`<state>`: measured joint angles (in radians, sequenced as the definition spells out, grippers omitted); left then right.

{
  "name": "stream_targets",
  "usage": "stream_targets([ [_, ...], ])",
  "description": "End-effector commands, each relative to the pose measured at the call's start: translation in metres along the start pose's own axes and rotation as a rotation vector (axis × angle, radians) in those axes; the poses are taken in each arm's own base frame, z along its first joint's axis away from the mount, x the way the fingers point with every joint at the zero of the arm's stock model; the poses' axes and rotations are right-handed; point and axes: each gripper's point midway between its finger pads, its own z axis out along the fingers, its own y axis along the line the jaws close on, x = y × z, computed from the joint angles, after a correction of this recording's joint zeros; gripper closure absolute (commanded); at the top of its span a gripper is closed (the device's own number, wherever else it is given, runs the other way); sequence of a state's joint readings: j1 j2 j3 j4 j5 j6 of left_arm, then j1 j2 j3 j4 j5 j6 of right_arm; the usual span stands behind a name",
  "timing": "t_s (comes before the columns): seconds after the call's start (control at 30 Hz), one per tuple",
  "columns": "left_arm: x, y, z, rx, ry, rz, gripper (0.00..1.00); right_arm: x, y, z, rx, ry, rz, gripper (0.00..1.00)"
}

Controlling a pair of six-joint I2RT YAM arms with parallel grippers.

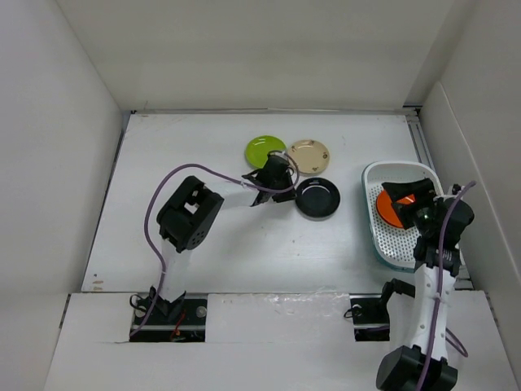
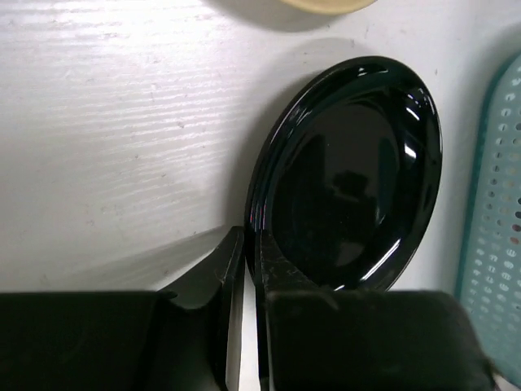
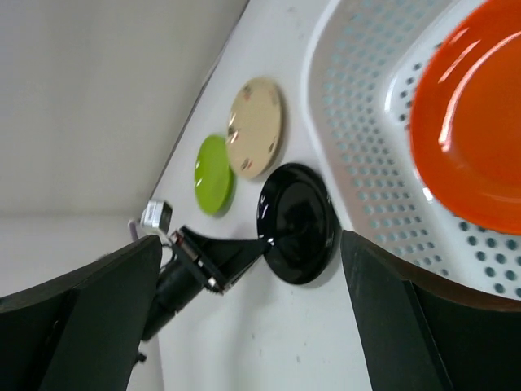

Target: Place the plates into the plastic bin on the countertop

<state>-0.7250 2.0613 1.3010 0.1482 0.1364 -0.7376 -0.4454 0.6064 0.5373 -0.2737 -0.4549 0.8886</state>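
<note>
Countertop (image 1: 163, 155) bears black plate (image 1: 317, 198) lying flat, left claw (image 2: 249, 244) at its rim.

black-white arms (image 1: 189, 213), purple cables (image 1: 147, 218)

White near ledge (image 1: 277, 342) up front; crinkled tape (image 1: 305, 298) along its far edge, white walls (image 1: 244, 49) rising beyond it, grey rail (image 1: 422, 145) beyond its right end.
</note>
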Motion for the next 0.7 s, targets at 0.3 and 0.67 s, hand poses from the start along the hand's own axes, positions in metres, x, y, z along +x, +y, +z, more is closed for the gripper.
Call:
stream_targets([
  [0.3, -0.024, -0.043, -0.121, 0.128, -0.109, 0.076, 1.00, 0.066, 0.062, 0.010, -0.361, 0.311, -0.267, 0.04],
  [0.67, -0.030, -0.083, -0.182, 0.292, -0.124, 0.126, 1.00, 0.141, 0.087, 0.028, -0.451, 0.476, -0.382, 0.06],
])
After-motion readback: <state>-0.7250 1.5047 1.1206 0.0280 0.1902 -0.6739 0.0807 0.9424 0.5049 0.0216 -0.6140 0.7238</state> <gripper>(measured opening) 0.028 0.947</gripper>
